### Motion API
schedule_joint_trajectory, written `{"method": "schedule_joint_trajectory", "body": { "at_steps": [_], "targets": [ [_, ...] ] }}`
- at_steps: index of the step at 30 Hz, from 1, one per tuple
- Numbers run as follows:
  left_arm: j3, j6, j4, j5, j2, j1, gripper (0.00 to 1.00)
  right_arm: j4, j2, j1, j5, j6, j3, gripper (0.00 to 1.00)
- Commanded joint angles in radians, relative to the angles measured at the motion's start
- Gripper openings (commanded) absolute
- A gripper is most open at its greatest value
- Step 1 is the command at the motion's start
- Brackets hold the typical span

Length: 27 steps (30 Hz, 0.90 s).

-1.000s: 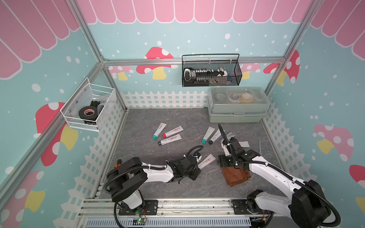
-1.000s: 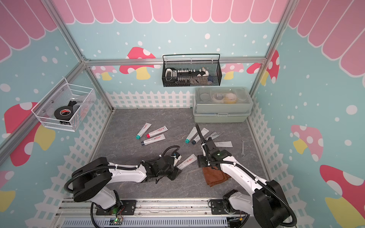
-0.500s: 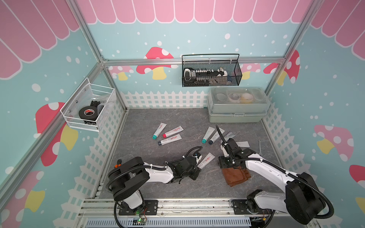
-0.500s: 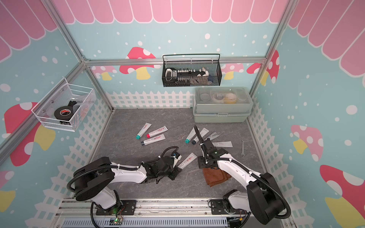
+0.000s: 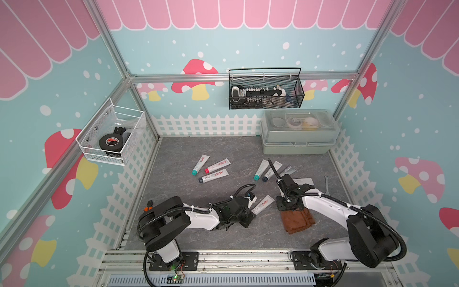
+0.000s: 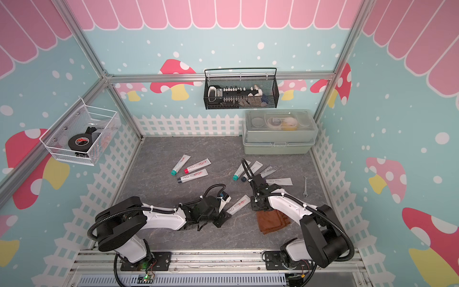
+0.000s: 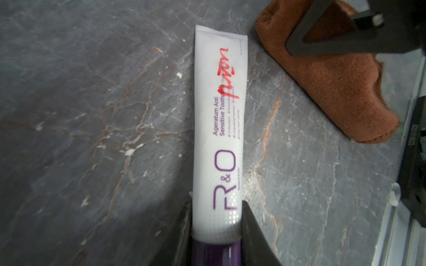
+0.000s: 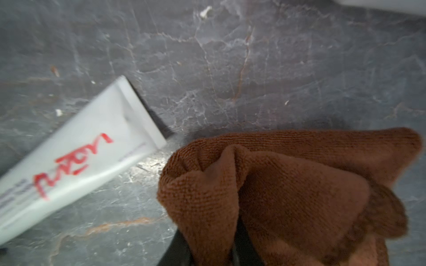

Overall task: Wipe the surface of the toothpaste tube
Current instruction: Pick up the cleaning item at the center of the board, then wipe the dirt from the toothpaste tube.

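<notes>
The toothpaste tube point(image 7: 217, 138) carries a large purple "R&O" near its cap. Beyond it, smaller purple letters read "Ageratum Anti Sensitive Toothpaste", and the finer lines beside them are too small to read. A red handwritten scrawl crosses its flat end, illegible. In a top view, the red-capped tube point(image 5: 218, 166) and the dark-capped tube point(image 5: 214, 175) show the same logo.

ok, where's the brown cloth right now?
In both top views the brown cloth lies front right on the grey table, just right of the marked toothpaste tube, the right arm's jaws closing on its edge.
</notes>
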Motion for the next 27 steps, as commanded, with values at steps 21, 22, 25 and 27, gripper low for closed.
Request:
{"method": "schedule_joint_trajectory", "body": {
  "at_steps": [21, 22, 25, 27],
  "targets": [
    [0.013, 0.009, -0.052, 0.03, 0.045, -0.024, 0.28, -0.024, 0.192, 0.0, -0.093, -0.055, 0.081, 0.1],
    [0.005, 0.007, -0.048, 0.027, 0.037, -0.024, 0.28, -0.039, 0.195, -0.001, -0.038, -0.051, 0.08, 0.1],
    [-0.007, 0.006, -0.046, 0.021, 0.02, -0.023, 0.28, -0.047, 0.193, -0.004, 0.035, -0.032, 0.084, 0.1],
    [-0.009, 0.004, -0.043, 0.026, 0.019, -0.023, 0.28, -0.05, 0.188, -0.005, 0.077, -0.026, 0.09, 0.1]
  ]
}}
